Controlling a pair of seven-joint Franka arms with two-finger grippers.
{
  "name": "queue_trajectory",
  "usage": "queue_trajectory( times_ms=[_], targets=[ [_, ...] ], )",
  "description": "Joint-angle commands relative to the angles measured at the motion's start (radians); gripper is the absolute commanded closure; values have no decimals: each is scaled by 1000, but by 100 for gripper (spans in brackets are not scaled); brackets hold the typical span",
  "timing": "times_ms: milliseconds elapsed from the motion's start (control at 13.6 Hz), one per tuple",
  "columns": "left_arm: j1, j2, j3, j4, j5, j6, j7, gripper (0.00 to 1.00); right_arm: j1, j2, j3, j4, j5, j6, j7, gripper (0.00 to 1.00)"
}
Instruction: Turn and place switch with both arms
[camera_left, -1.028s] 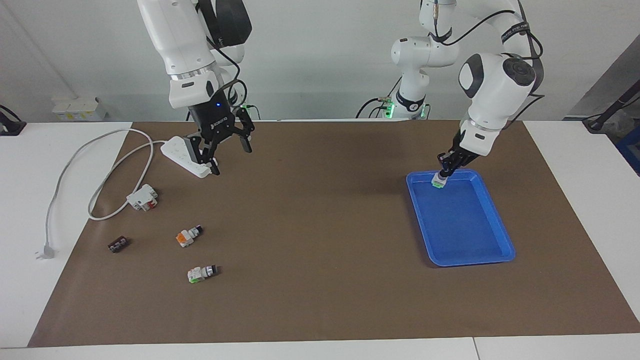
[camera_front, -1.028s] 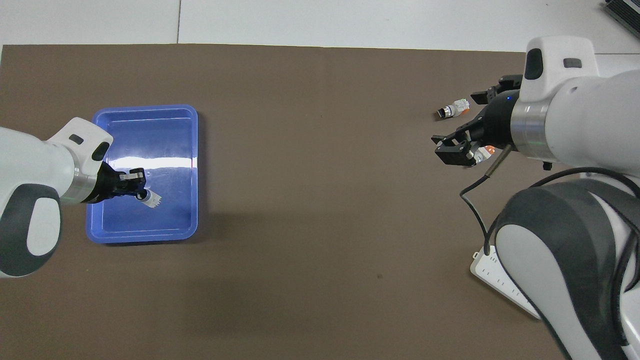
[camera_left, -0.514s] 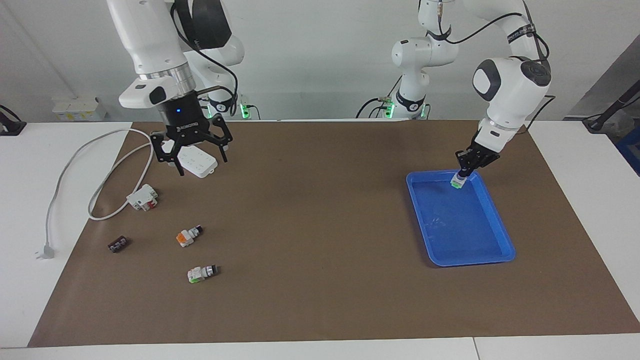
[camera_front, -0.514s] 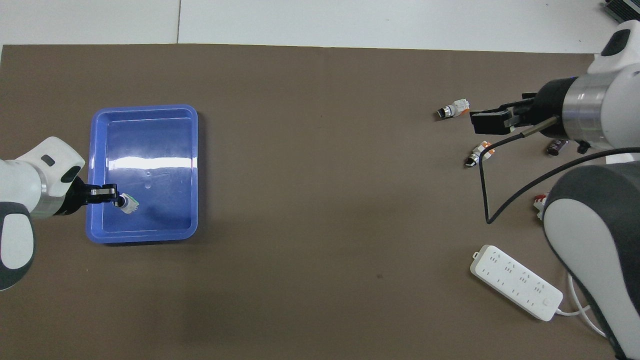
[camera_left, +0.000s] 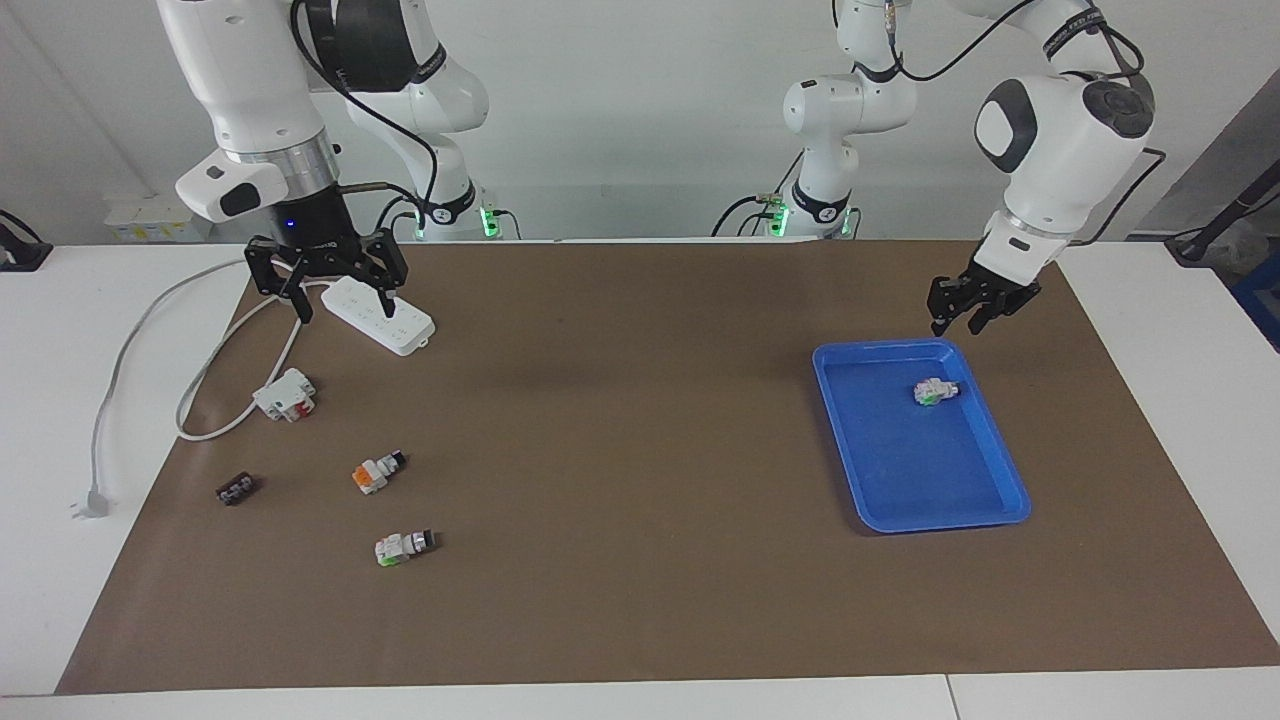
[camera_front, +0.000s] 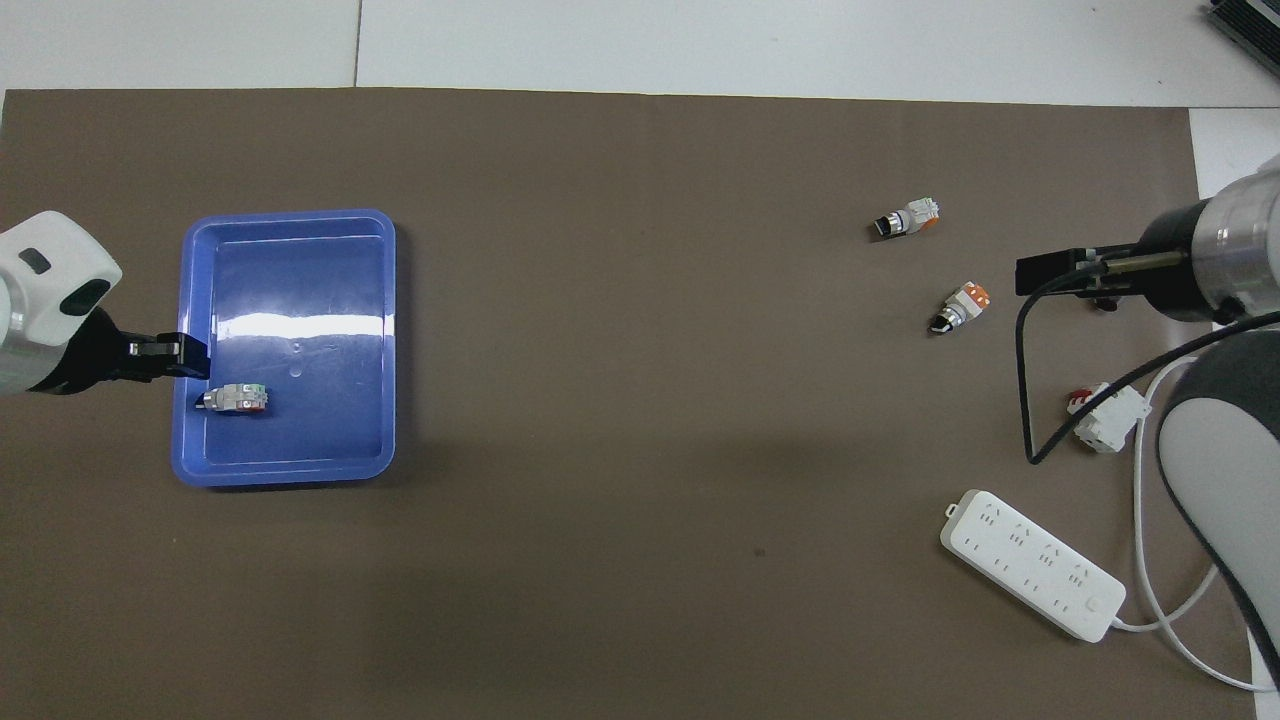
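Now the switch (camera_left: 935, 391) lies on its side inside the blue tray (camera_left: 985, 510), near the rim closest to the robots. Left gripper (camera_left: 968, 312) hangs spread and empty above that rim; right gripper (camera_left: 328, 283), fingers apart, hovers over the loose switches.

Left arm (camera_left: 1060, 120) bent downward, left gripper (camera_left: 968, 308) raised, fingers parted, empty, right arm (camera_left: 250, 90) upright, right gripper (camera_left: 328, 278) pointing down, fingers spread wide, empty
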Motion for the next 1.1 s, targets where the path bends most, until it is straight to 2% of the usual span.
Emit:
queue_trajectory(
  times_ms=[0, 220, 294, 367, 441, 514, 1028],
  targets=[
    [-8, 62, -7, 203, 50, -206, 5, 43, 1, -19, 9, 18, -27, -105, 117, 0],
    [-24, 58, -10, 279, 44, -268, -7, 41, 4, -17, 2, 26, -10, -150, 121, 0],
    [-30, 50, -14, 282, 42, -270, -7, 35, 3, -17, 0, 26, -6, -165, 121, 0],
    [-31, 47, -17, 283, 42, -268, -7, 24, 4, -17, -6, 26, -6, -167, 121, 0],
    [-31, 46, -18, 286, 41, -256, -7, 5, 4, -17, -18, 32, 0, -169, 121, 0],
    [-31, 46, -18, 286, 42, -248, -7, 1, 4, -8, -23, 55, 17, -175, 118, 0],
    [-35, 33, -18, 254, 41, -178, 4, 1, -1, 3, -35, 67, 60, -184, 69, 0]
  ],
)
